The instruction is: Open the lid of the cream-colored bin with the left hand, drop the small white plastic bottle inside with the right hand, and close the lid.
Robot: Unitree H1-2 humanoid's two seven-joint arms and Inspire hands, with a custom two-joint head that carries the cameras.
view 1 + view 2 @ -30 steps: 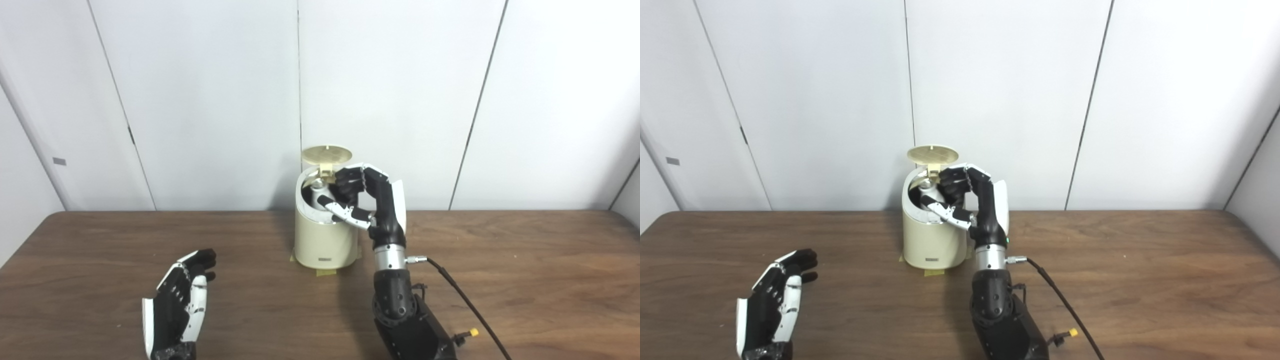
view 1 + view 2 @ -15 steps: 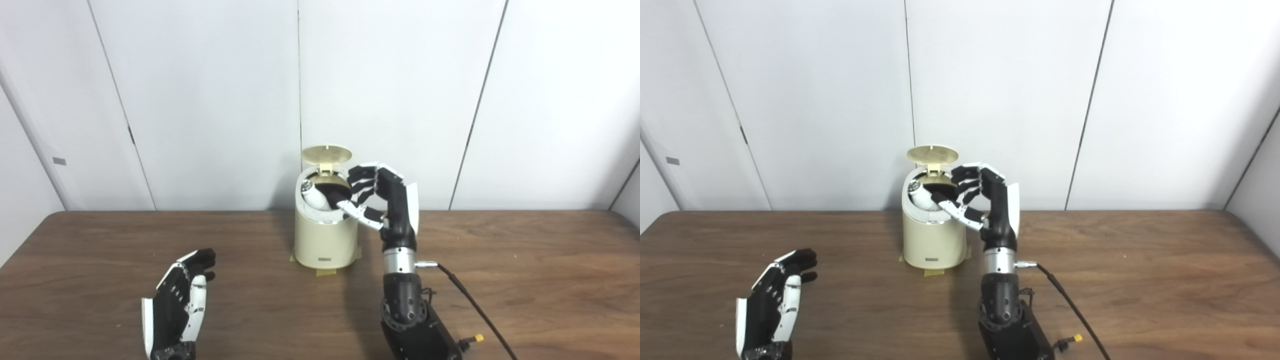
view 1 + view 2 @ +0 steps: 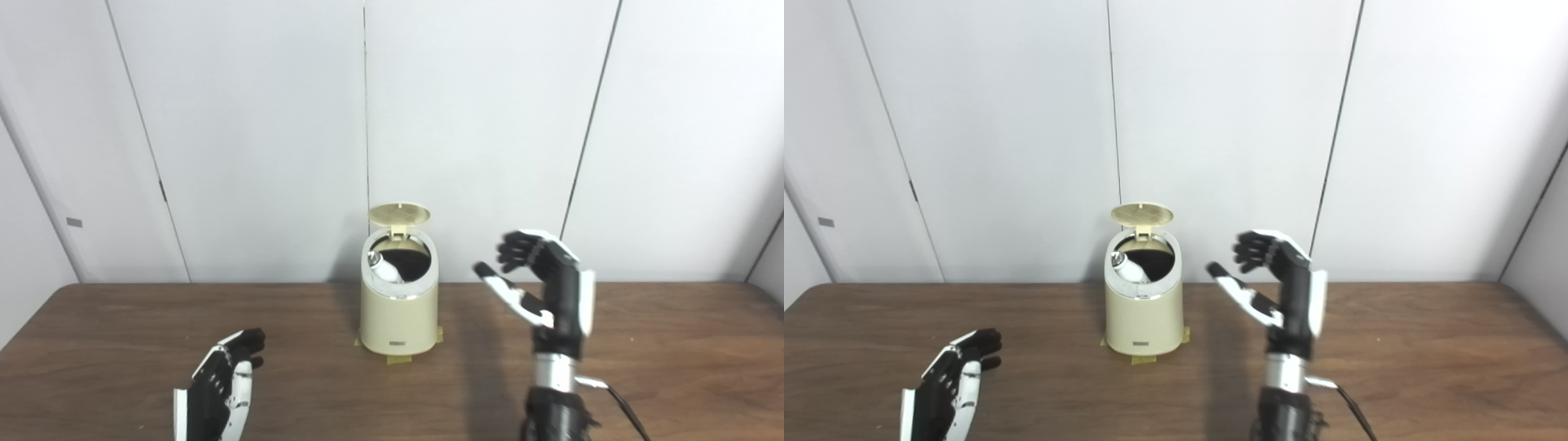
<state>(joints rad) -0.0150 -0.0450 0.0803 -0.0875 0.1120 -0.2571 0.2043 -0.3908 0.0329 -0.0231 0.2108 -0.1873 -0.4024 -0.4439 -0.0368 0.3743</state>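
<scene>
Small white plastic bottle point(image 3: 381, 269) now lies inside cream-coloured round bin point(image 3: 398, 312), round lid point(image 3: 399, 214) up. Right hand point(image 3: 542, 288) has let go & pulled back right, fingers spread, empty. Left hand point(image 3: 220, 383) open near worktop. Drop done; lid close left.

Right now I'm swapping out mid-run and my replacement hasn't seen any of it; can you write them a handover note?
Left hand: open, empty, low over the brown wooden table.
Right hand: open, empty, raised to the right of the cream-colored cylindrical bin.
Small white plastic bottle: lying tilted inside the bin.
Round hinged lid: standing open.
Done: lid opened, bottle dropped in.
Left: close the lid.
</scene>
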